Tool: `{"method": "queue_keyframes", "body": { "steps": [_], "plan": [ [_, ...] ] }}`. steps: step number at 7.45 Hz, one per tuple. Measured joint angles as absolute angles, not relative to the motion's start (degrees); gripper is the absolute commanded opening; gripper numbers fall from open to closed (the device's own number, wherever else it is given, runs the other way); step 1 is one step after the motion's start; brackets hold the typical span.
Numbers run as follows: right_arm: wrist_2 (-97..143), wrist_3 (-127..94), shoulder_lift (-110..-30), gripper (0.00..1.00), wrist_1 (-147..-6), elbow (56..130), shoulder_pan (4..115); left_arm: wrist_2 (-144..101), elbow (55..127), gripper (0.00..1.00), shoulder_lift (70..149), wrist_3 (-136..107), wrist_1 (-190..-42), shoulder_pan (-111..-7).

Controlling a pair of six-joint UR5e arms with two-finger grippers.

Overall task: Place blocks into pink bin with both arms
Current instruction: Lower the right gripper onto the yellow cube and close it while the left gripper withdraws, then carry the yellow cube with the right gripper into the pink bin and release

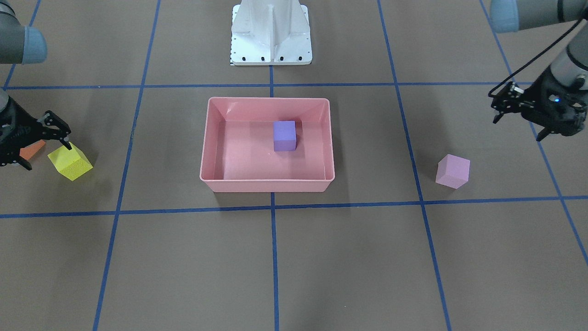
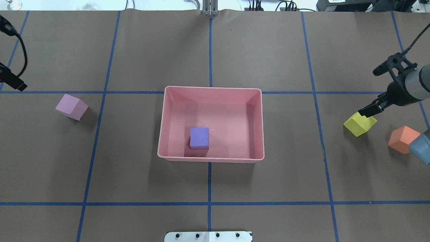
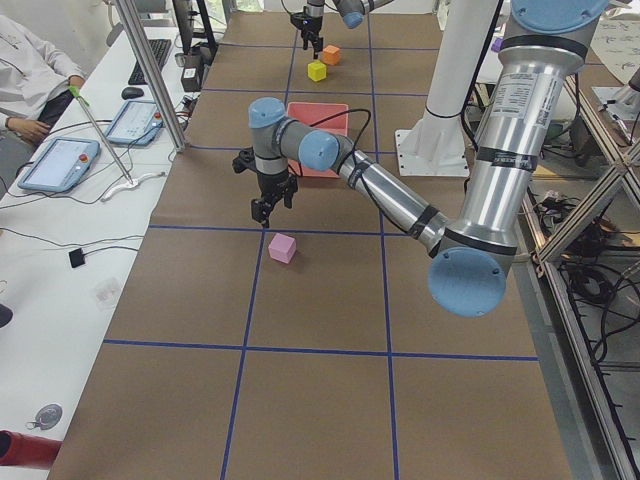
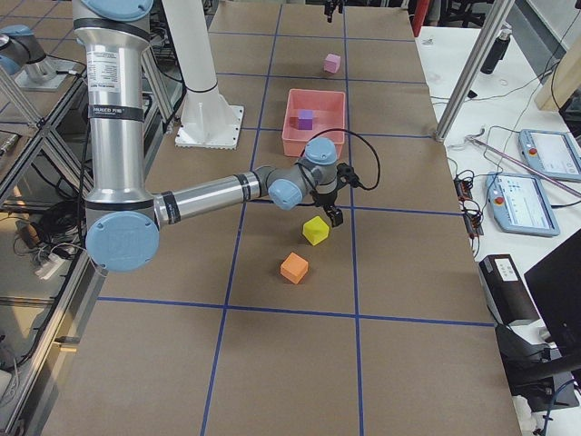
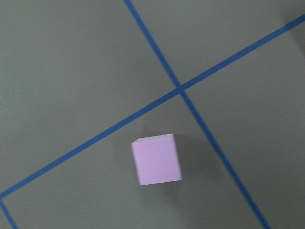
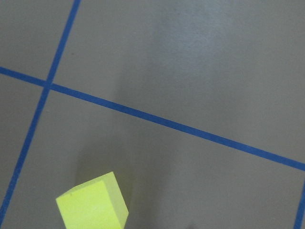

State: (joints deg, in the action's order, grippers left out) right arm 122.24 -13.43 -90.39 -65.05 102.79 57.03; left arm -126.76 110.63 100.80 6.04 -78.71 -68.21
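Both grippers open, one cube binned.
The right gripper (image 1: pixel 47 156), jaws apart, hangs close over the yellow cube (image 1: pixel 70 162), with the orange cube (image 2: pixel 402 139) just beside it. The left gripper (image 1: pixel 518 128), jaws also apart, hovers above the light pink cube (image 1: pixel 453 171). The purple cube (image 1: pixel 285 135) lies in the pink bin (image 1: pixel 266 185), between both grippers.

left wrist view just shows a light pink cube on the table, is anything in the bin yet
Observer: Yes, the purple cube sits inside the pink bin, alone.
Operator: where's the right claw
Observer: The right claw is open, close beside the yellow cube, not gripping it.
Operator: and the orange one
Observer: The orange cube lies on the table next to the yellow one, outside the bin.
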Motion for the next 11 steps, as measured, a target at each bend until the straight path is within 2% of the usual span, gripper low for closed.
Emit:
{"method": "queue_keyframes", "body": {
  "steps": [4,5,6,9,11],
  "plan": [
    [121.41,-13.54,-90.29,0.99,-64.88,99.4,53.42,-129.33,107.44,1.0,98.73,9.27,-82.55,-70.28],
    [121.41,-13.6,-90.14,0.56,-64.87,98.34,53.05,-129.38,107.31,1.0,98.71,9.26,-82.59,-70.3],
    [121.5,-13.78,-89.86,0.01,-64.88,97.58,52.64,-129.4,107.27,1.0,98.7,9.24,-82.61,-70.31],
    [122.78,-14.86,-88.32,0.0,-65.41,97.58,52.31,-129.38,107.23,1.0,98.65,9.23,-82.62,-70.29],
    [126.41,-25.09,-84.5,0.0,-67.41,99.92,52.88,-129.38,107.26,1.0,98.71,8.49,-82.64,-70.23]
  ]
}}
